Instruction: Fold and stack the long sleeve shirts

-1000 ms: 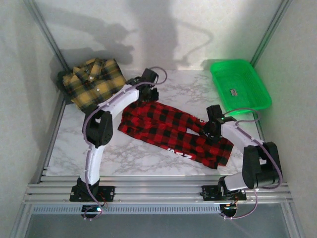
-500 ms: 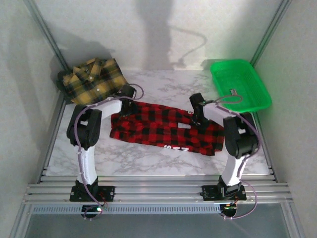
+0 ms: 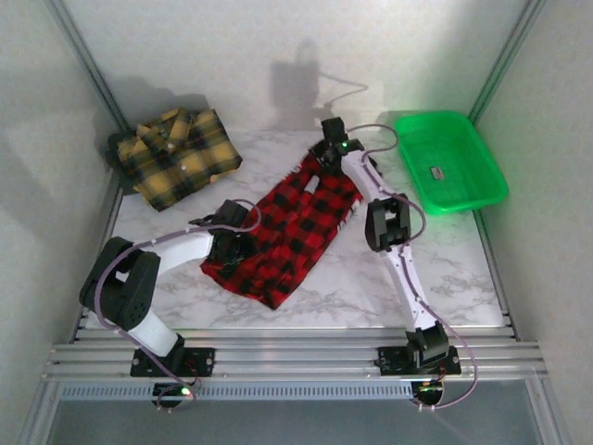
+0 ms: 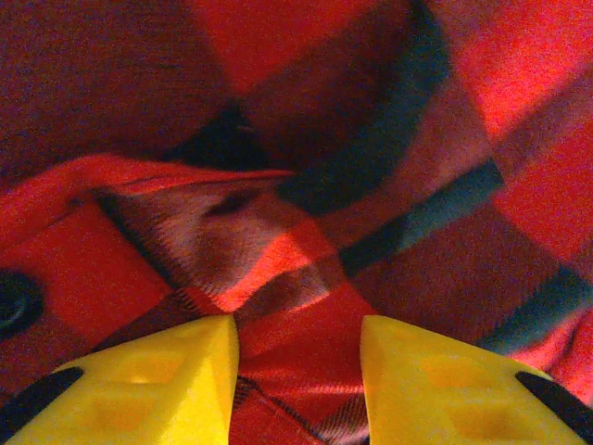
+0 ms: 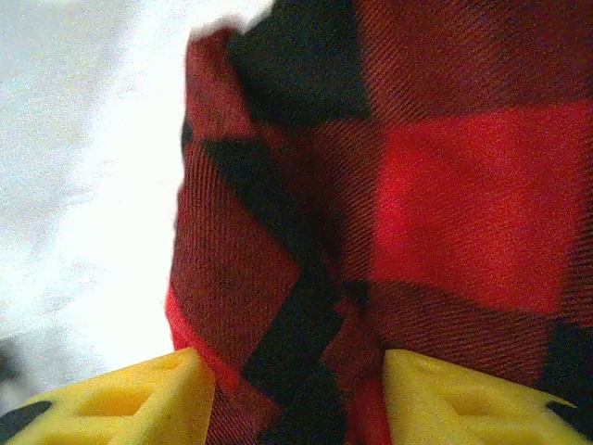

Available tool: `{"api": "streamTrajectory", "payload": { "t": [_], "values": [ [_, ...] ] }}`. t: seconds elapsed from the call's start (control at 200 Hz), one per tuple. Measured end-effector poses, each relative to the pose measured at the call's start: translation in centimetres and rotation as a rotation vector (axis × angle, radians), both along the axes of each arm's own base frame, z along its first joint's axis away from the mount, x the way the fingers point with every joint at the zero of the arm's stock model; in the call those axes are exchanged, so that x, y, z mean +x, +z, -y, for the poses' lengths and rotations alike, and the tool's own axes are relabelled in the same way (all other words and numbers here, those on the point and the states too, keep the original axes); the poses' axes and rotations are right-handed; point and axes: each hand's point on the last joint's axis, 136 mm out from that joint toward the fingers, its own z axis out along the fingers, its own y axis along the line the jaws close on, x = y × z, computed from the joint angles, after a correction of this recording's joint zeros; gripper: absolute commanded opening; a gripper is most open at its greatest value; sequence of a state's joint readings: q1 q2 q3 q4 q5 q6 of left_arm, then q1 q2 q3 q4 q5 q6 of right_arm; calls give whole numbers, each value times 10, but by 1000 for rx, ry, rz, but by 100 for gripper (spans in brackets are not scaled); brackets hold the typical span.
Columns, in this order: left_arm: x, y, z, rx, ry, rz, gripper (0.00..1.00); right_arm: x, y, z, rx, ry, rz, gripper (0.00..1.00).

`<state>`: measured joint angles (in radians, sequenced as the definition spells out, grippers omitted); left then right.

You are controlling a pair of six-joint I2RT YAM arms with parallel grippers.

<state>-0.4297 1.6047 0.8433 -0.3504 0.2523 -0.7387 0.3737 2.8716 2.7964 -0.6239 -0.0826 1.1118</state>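
The red-and-black check shirt [image 3: 292, 222] lies folded in a diagonal strip, running from near left to far middle of the marble table [image 3: 445, 264]. My left gripper [image 3: 233, 246] rests at its near-left edge. In the left wrist view, that gripper [image 4: 298, 371] has its yellow fingers apart, with red cloth [image 4: 306, 185] lying rumpled between and under them. My right gripper [image 3: 324, 159] is at the shirt's far end. The right wrist view shows this gripper [image 5: 298, 399] open over a cloth edge [image 5: 278, 185]. The yellow-and-black check shirt [image 3: 176, 153] lies folded at the far left corner.
A green plastic tray [image 3: 463, 148] stands at the far right with a small label inside. White walls and metal frame rails close in the table on three sides. Bare marble shows on the near right and the far middle.
The red shirt has swung from lying across the table to a diagonal. The left gripper moved nearer and left, and the right gripper moved far back. Both sets of jaws have widened.
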Motion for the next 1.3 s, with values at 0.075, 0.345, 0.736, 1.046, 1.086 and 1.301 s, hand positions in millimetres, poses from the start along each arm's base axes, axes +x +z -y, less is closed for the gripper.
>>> {"api": "streamTrajectory", "payload": {
  "t": [0.075,0.345,0.736,1.046,1.086,1.301],
  "values": [
    [-7,3,19,-50,-40,-18,48,5,1,-20,84,90,40,61],
    [6,87,67,-189,-75,75,92,-68,66,-13,70,371,-28,76],
    [-9,91,-27,14,-21,165,99,-359,161,18,27,626,-8,82],
    [-40,3,-33,23,-56,39,98,-482,-4,-18,-10,717,-422,80],
    [-39,1,-34,24,-55,39,97,-481,-4,-25,-3,715,-409,80],
    [-40,-2,-36,12,-29,70,89,-468,-16,-36,0,645,-386,78]
  ]
}}
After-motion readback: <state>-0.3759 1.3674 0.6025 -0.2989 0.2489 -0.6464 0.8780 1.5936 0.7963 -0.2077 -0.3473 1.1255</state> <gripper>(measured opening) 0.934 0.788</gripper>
